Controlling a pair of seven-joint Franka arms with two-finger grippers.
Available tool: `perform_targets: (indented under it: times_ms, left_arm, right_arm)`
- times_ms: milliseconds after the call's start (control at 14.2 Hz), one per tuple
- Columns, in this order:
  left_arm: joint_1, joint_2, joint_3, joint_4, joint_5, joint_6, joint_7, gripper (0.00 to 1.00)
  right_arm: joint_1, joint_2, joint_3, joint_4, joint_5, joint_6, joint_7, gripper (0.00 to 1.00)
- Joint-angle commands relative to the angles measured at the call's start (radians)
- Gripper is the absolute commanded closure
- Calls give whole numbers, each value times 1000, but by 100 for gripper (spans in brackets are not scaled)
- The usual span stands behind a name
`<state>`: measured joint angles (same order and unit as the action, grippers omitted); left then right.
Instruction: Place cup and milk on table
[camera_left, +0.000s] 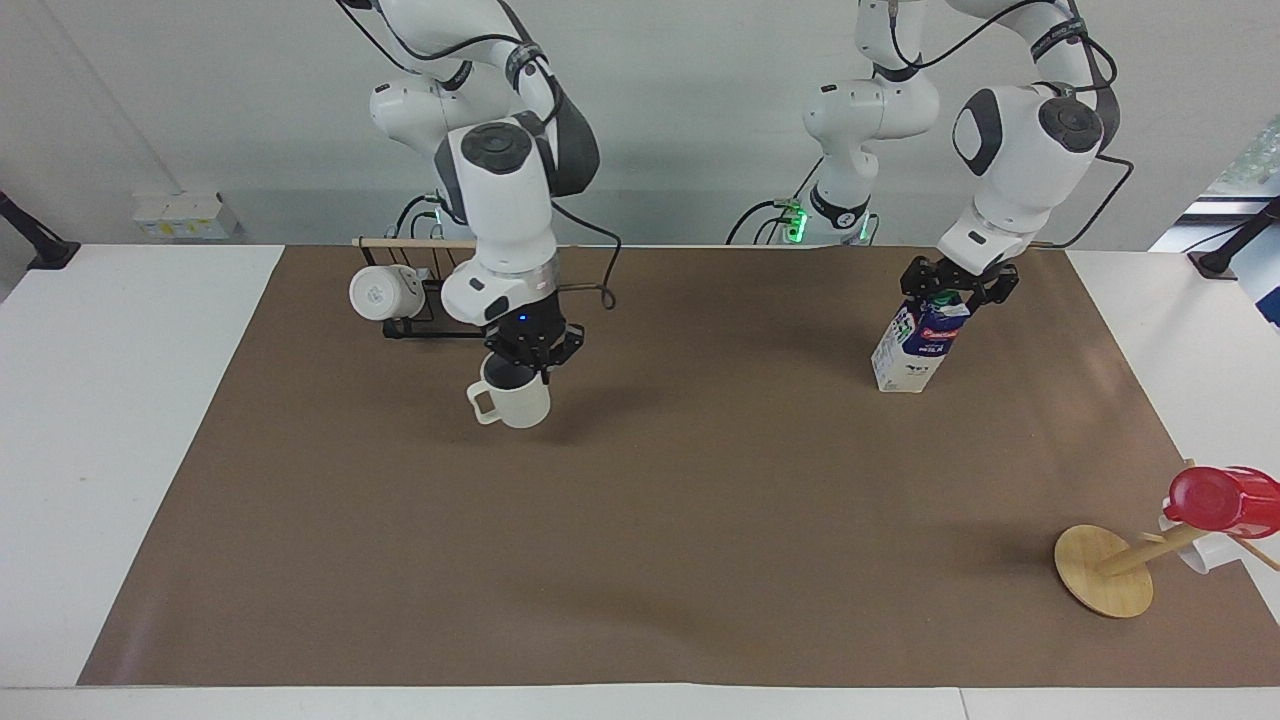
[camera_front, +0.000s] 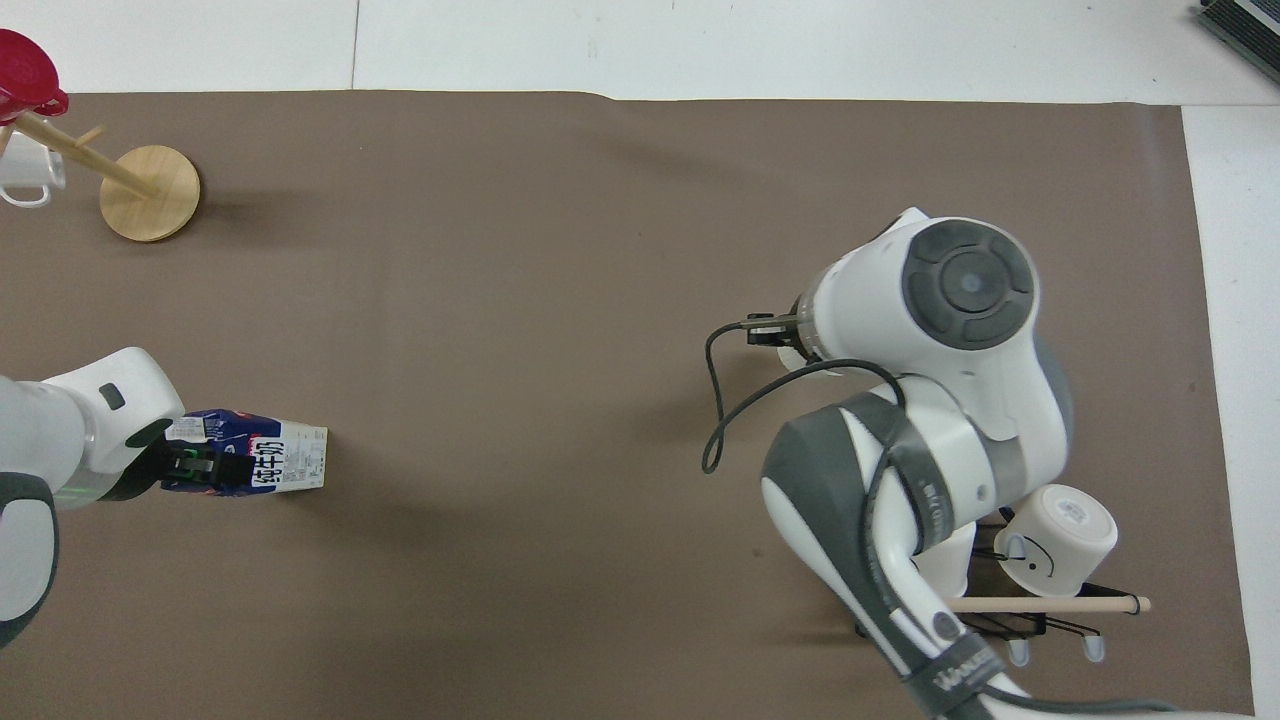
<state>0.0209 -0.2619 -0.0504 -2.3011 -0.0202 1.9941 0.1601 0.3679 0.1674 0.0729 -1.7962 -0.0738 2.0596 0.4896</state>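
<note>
The off-white cup (camera_left: 512, 401) hangs upright from my right gripper (camera_left: 530, 356), which is shut on its rim. It is held low over the brown paper of the table (camera_left: 640, 560), beside the wire rack. In the overhead view the right arm's wrist hides the cup. The blue and white milk carton (camera_left: 915, 345) stands on the paper toward the left arm's end; it also shows in the overhead view (camera_front: 285, 462). My left gripper (camera_left: 957, 290) is down around the carton's top and its green cap.
A black wire rack (camera_left: 410, 325) with a wooden rod holds white mugs (camera_front: 1058, 538) near the right arm's base. A wooden mug tree (camera_left: 1103, 571) with a red cup (camera_left: 1225, 500) and a white mug (camera_front: 25, 175) stands far from the robots at the left arm's end.
</note>
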Motion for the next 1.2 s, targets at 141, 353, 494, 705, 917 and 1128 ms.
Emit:
perform_targets:
  times_ms: [141,353,494,705,917,1128]
  left_arm:
    - [17,-22,-9,-20,16,23,9,37]
    - [17,-20,-9,-15,14,23,9,47]
    - [19,-19,-9,-14,16,22,9,49]
    - [28,-16,-9,-9,14,23,9,52]
    - [44,-3,-9,8,14,26,7,53]
    - [74,7,-8,48,5,9,10,54]
  right_arm:
    - [156,160,-4,197,-41,-84,183,100]
    - [249,253,-4,256,-64,-82,423,100]
    - [282,271,-1,256,-44,-72,559,100]
    - [298,267,2,244,49,-65,687,100]
    - [304,264,4,180,39,-47,696,100]
    - [302,253,4,129,40,20,698,100]
